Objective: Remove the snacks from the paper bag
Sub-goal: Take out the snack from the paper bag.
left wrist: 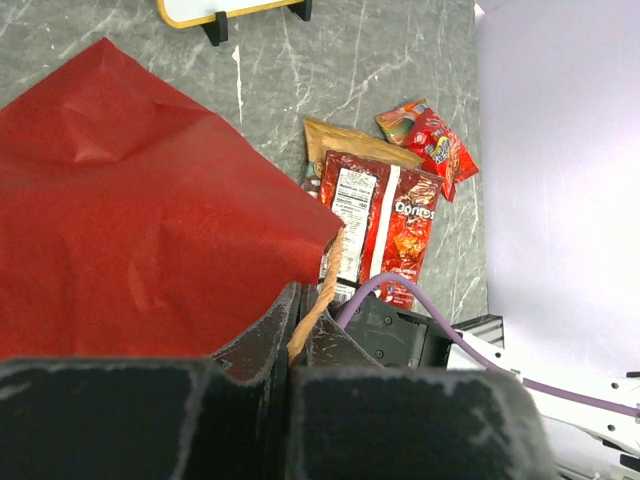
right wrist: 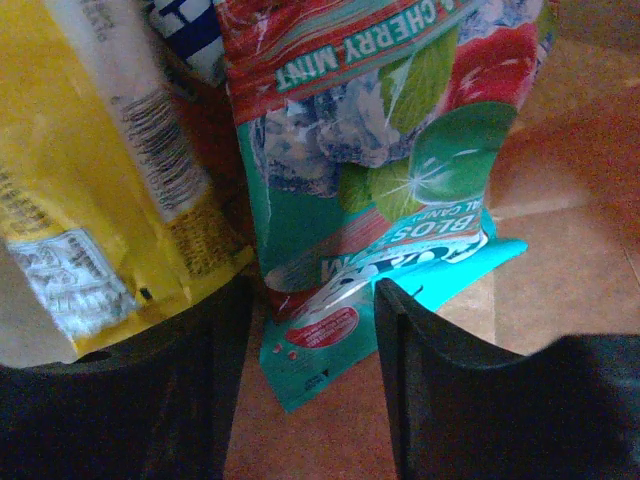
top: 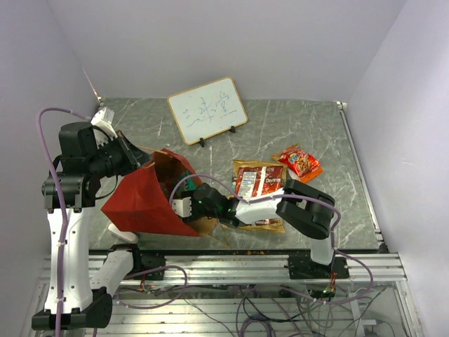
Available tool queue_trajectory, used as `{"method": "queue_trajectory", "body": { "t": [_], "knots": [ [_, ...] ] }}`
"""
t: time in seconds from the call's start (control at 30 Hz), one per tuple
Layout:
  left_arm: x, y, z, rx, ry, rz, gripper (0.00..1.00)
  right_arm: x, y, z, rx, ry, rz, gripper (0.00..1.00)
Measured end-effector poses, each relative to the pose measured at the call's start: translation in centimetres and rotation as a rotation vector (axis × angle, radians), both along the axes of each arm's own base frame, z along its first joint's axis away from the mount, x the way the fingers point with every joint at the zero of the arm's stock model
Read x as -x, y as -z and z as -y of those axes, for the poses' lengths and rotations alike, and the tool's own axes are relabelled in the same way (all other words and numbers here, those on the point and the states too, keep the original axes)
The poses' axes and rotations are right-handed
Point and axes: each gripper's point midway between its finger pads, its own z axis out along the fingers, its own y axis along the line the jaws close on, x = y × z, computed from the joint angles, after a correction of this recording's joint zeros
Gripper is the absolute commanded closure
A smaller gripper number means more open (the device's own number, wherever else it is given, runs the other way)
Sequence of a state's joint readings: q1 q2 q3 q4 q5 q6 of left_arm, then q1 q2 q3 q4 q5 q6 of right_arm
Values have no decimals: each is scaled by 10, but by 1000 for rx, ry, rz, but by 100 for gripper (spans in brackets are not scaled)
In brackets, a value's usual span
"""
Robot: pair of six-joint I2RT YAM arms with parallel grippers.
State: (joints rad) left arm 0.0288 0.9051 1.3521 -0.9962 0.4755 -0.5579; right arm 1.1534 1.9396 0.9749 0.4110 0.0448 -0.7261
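Unbagged onto bench (top: 302, 119): several snacks (top: 259, 181); to go: teal packet (right wrist: 370, 150), yellow packet (right wrist: 90, 170). Left gripper (left wrist: 290, 350) pinching paper bag (left wrist: 130, 200), right gripper (right wrist: 310, 340) spread.

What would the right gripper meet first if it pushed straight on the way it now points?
Probably the teal cherry-mint packet, its lower edge within the open right gripper, inside the paper bag; a yellow packet sits beside it. Depth is unclear.
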Motion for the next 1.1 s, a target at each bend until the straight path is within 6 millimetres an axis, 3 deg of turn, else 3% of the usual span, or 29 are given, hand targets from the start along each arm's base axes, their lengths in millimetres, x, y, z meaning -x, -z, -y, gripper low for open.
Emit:
{"method": "queue_trajectory", "body": {
  "t": [0.17,0.4,0.57,0.8,0.9,1.1],
  "knots": [
    [2,2,0,-4,1,-11,93,-7,-8,-11,-33,23,7,77],
    [7,1,0,-5,0,-7,93,-14,-25,-20,-90,61,0,99],
    [8,0,-2,-13,-11,4,93,-19,-41,-20,-124,95,-18,100],
    [6,1,-7,-29,-39,5,93,-36,-91,-9,-233,158,-47,100],
    [5,1,-9,-34,-48,8,93,-31,-105,-8,-262,155,-70,100],
    [3,0,-11,-39,-61,14,93,-13,-112,-8,-266,84,-133,100]
  ]
}}
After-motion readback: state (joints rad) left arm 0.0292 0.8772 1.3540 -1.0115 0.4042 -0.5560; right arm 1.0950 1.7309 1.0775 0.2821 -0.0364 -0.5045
